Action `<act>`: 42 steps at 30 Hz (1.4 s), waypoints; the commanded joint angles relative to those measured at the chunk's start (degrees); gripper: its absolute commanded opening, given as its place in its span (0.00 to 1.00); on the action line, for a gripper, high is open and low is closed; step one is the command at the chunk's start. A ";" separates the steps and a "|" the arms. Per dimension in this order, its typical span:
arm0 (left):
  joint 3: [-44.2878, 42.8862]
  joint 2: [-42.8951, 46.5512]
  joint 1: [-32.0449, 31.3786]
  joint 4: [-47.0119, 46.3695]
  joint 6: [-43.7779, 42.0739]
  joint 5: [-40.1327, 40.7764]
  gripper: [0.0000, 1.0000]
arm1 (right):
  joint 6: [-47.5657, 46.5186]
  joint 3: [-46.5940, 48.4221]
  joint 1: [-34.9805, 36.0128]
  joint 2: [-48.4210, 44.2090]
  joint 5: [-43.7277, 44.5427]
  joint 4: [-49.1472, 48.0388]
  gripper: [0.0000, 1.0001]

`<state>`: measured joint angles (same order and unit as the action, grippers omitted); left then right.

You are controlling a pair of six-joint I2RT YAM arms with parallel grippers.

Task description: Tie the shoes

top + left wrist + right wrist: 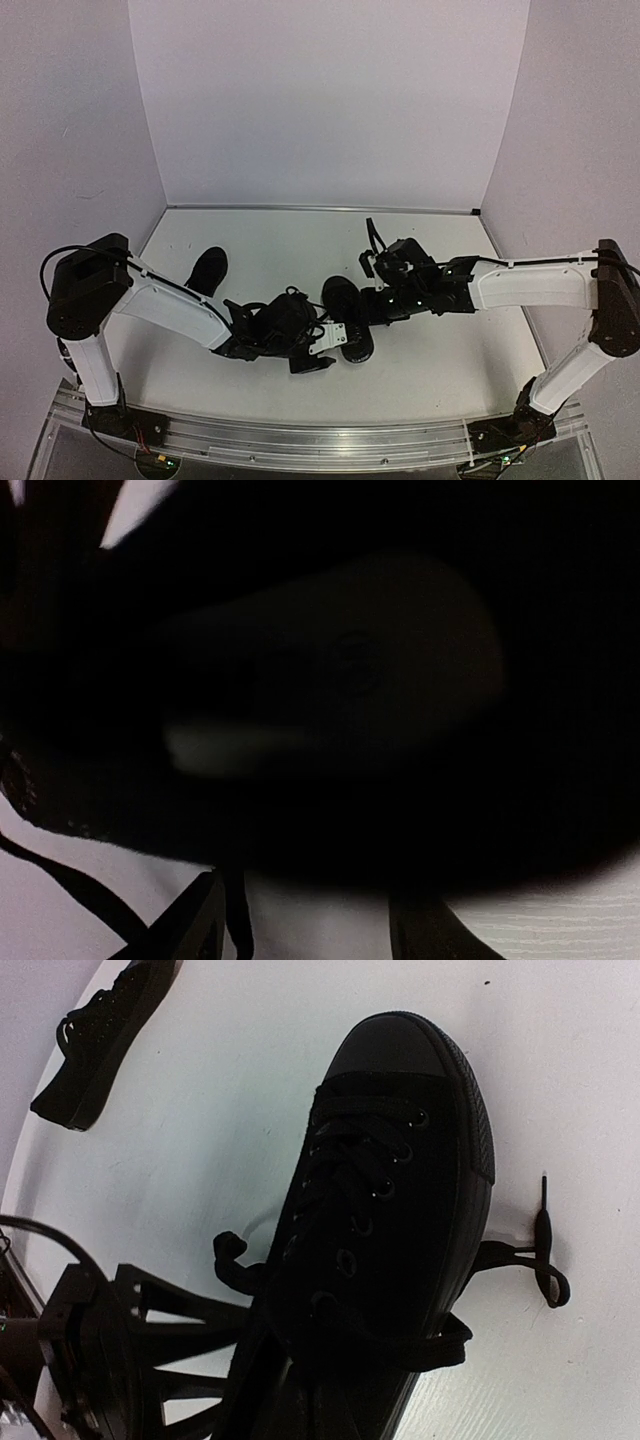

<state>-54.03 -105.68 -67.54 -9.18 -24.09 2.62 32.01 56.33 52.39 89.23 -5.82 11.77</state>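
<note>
Near the desk's (440, 370) middle, one black shoe (350, 322) lies between my grippers: left gripper (316, 352) at its heel end, its gap hidden from me; right gripper (374, 300) beside it, fingers together. The other shoe (208, 270) sits toward the left edge.

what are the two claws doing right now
left claw: pressed up against the middle shoe; open or gripping cannot be told
right claw: closed, over the same shoe; whether it holds anything cannot be told
</note>
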 commanded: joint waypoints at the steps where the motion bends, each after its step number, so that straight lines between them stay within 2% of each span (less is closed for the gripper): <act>1: -2.65 -1.32 3.73 -0.92 -0.99 -2.27 0.61 | -0.30 1.04 -0.27 -3.10 1.18 -3.37 0.00; 8: -5.17 -3.72 7.59 5.47 -0.54 -10.65 0.61 | -0.10 1.08 -0.59 -2.74 1.34 -3.29 0.00; 11: -8.51 -5.66 7.60 13.15 -1.57 -12.19 0.58 | -0.03 0.97 -0.89 -2.67 1.45 -3.32 0.00; 21: -12.20 -4.70 7.90 35.07 0.13 -12.23 0.54 | 0.41 -0.23 -1.53 -4.36 1.82 -3.24 0.00; 26: -10.72 -0.05 7.86 41.81 3.52 -11.57 0.54 | 0.30 -0.66 -1.94 -4.42 2.04 -3.24 0.00; 29: -9.59 3.38 8.16 44.27 4.81 -7.09 0.54 | 0.23 -0.70 -2.03 -4.66 1.75 -3.26 0.00; 32: -7.34 8.53 8.49 38.90 5.38 -6.40 0.55 | 0.23 -0.67 -2.02 -4.80 1.18 -3.33 0.00; 34: -4.73 11.25 8.48 31.15 7.18 -4.71 0.57 | 0.06 -0.44 -1.99 -4.60 1.02 -3.48 0.00; 38: 0.15 14.05 8.49 11.14 13.41 0.34 0.78 | 0.31 -0.25 -1.97 -4.26 0.57 -4.01 0.00; 40: -0.11 12.10 8.42 5.71 15.13 1.29 0.82 | 0.54 -0.25 -1.98 -4.24 0.55 -4.21 0.00; 42: -1.75 8.81 7.59 4.07 16.06 3.70 0.87 | 0.71 -0.19 -1.98 -4.24 0.49 -4.42 0.00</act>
<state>-54.50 -93.46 -59.41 9.48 -13.04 0.81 32.22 55.05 50.65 87.61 -5.65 12.51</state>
